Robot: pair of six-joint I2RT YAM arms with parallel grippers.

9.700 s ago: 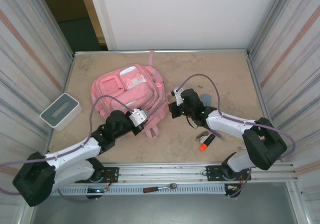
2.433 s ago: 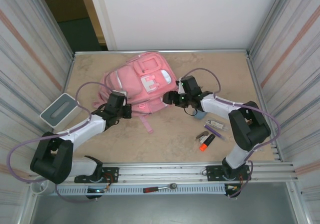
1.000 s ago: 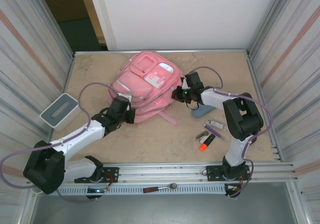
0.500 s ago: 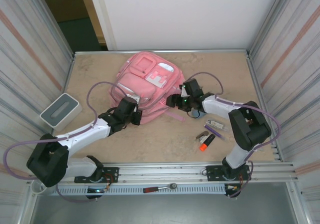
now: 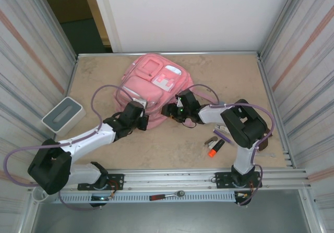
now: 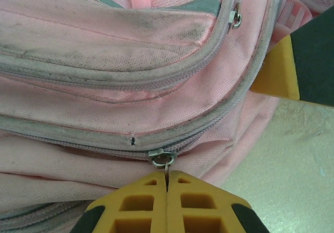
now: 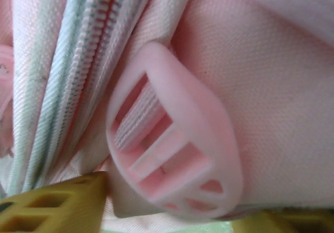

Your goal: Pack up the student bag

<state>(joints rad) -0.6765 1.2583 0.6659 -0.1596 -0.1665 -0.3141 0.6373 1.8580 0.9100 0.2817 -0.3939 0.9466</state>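
Right gripper (image 5: 172,111): shifted leftward since half a second before, now at the lower right edge of the pink backpack (image 5: 154,82), which lies upper centre in the overhead frame. Its fingers (image 7: 52,204) stand apart, flanking a pink strap buckle (image 7: 172,149); whether they pinch it cannot be told. Left gripper (image 6: 167,186): clenched on a silver zip pull (image 6: 163,159), bottom centre of its wrist view. Grey-white box (image 5: 62,114): left edge, well apart.
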